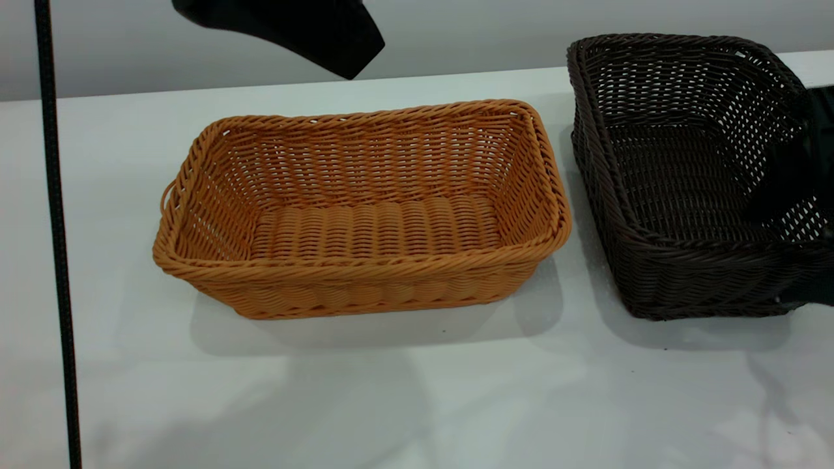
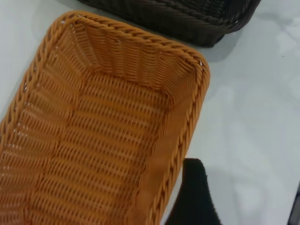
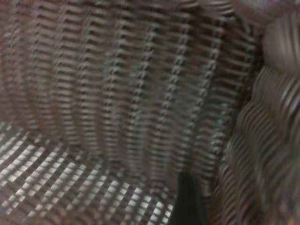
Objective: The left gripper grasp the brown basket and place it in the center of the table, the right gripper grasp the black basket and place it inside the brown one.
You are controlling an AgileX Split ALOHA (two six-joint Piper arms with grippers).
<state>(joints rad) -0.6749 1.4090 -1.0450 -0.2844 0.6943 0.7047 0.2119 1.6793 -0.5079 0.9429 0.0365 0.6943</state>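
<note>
At the table's right edge, the right gripper (image 1: 791, 176) reaches into the black basket (image 1: 677, 189) at its right wall; whether its jaws pinch the wicker cannot be told. That basket sits tilted near the far right corner. Just beside it, apart, the brown basket (image 1: 365, 215) rests flat mid-table (image 1: 417, 404). Above the brown basket's far rim hangs the left gripper (image 1: 345, 52), holding nothing; its jaw spread is unclear.

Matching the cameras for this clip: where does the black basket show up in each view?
Exterior: black basket at right, tilted, beside the brown basket.
Left wrist: only a strip of it at the picture's edge, beyond the brown basket.
Right wrist: its weave fills the picture.
Shared landmark, exterior and left wrist: the brown basket.
</note>
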